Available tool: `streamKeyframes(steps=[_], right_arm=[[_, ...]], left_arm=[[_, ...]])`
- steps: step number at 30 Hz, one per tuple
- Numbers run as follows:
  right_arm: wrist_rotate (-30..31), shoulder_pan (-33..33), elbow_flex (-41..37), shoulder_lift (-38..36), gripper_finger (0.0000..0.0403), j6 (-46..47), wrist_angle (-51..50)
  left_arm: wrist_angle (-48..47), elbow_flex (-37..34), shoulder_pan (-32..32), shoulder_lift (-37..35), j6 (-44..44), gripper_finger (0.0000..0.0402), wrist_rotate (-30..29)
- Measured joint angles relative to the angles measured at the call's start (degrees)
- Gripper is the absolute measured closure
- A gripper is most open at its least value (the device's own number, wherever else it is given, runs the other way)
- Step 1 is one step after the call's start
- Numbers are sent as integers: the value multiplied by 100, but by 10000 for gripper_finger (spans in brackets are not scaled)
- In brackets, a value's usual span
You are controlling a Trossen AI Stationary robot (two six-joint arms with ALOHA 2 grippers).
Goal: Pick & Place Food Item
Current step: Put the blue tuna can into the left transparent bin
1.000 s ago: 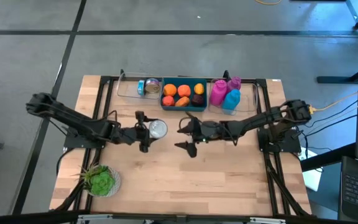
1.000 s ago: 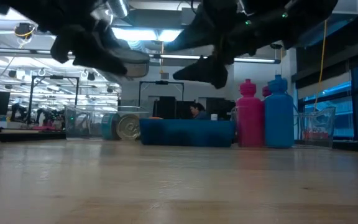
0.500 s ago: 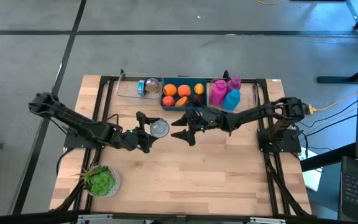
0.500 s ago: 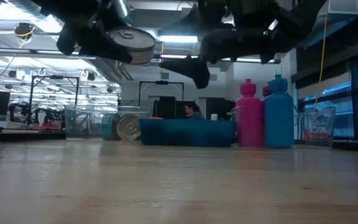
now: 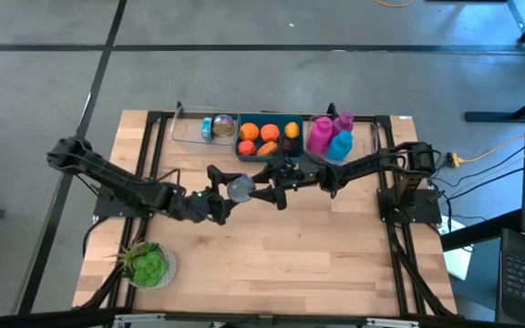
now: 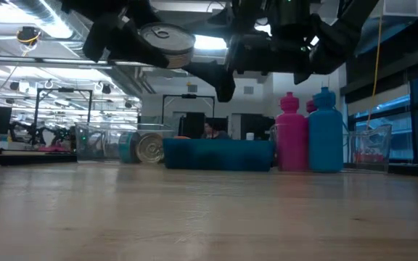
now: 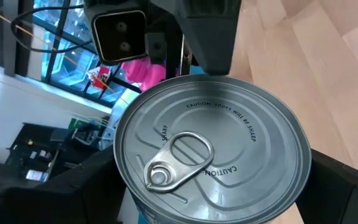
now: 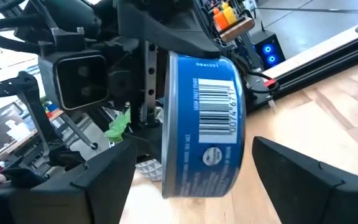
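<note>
A tin can (image 5: pixel 238 189) with a blue label (image 8: pixel 207 124) and a pull-tab lid (image 7: pixel 211 155) hangs in the air over the middle of the table, with my left gripper (image 5: pixel 231 191) shut on it. My right gripper (image 5: pixel 264 187) has come up from the table's right and is open. Its two fingers (image 8: pixel 98 186) stand on either side of the can's blue wall with a gap on each side. In the low view the can (image 6: pixel 167 45) is high above the boards, its lid tilted toward that camera. My left gripper pinches the can by its round side wall (image 7: pixel 119 167) between its two fingers, which come roughly level from the table's left. The lid faces back toward the wrist. The can is held tilted, lifted well clear of the table.
Along the far edge stand a clear box with another can (image 5: pixel 217 127), a blue bin of orange fruit (image 5: pixel 268 138) and pink and blue bottles (image 5: pixel 328 138). A green potted plant stands at the near left. Bare boards (image 5: pixel 290 255) stretch below both grippers.
My left gripper has carried the can up and a little toward the table's right, rolling so that the lid has tipped toward the low camera. My right gripper has gone toward the table's left and has turned level, and its fingers now stand around the can.
</note>
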Motion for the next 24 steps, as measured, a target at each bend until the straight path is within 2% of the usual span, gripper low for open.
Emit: streamKeyframes(steps=[9, 14, 21, 24], right_arm=[[-22, 0, 0, 7, 101, -106, 2], [-24, 0, 0, 7, 149, -184, 1], [-50, 0, 0, 8, 251, -212, -21], [-65, 0, 0, 11, 255, -194, -24]], left_arm=[[2, 128, 108, 78, 59, 59, 261], [11, 128, 105, 78, 19, 59, 276], [-42, 128, 108, 78, 73, 59, 338], [-39, 128, 104, 78, 126, 59, 337]])
